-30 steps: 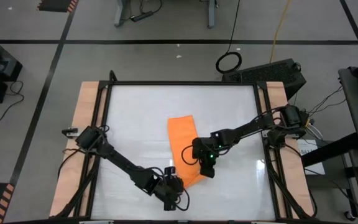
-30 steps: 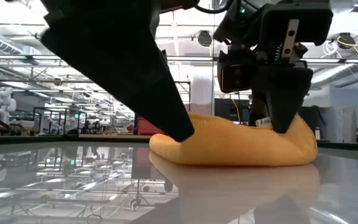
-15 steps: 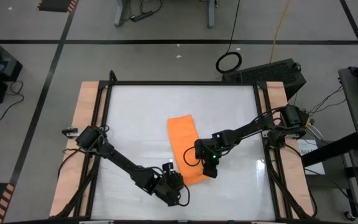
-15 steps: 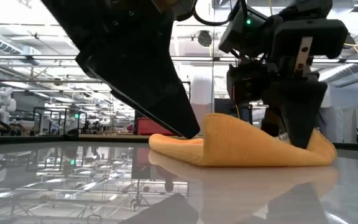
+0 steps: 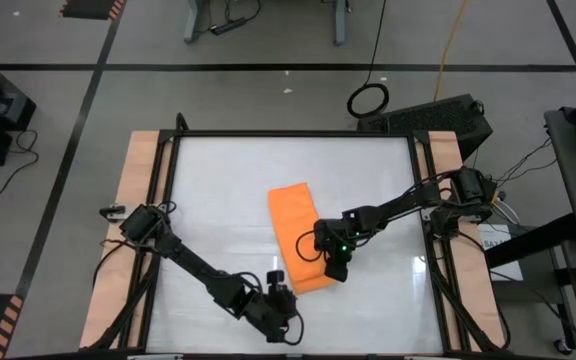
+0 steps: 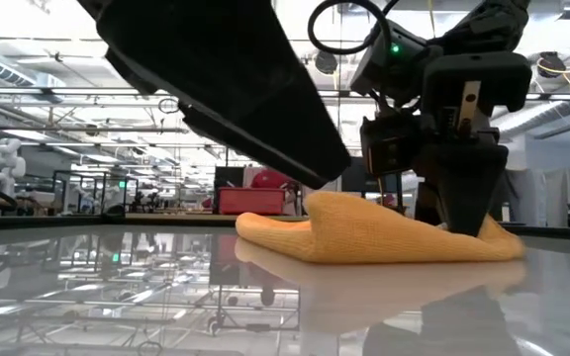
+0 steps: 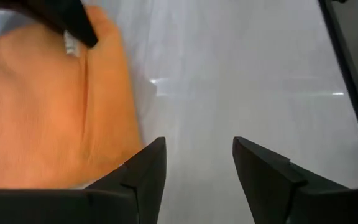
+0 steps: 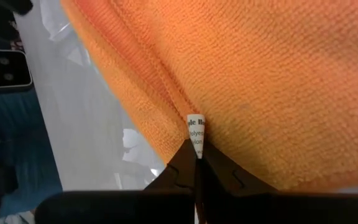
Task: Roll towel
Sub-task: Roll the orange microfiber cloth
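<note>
Released: left end effector [image 7: 194, 163] spread | right end effector [image 8: 196, 163] apparently pinching towel [image 5: 296, 236]

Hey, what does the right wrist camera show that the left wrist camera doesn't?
Only the right wrist view shows the right gripper shut on the small white care label at the edge of the bright orange soft cloth towel.

Only the left wrist view shows the left gripper open over bare glossy white table, just beside the towel's edge, gripping nothing.

Both show the orange towel lying on the white table, and each catches part of the other arm at the frame's edge.
</note>
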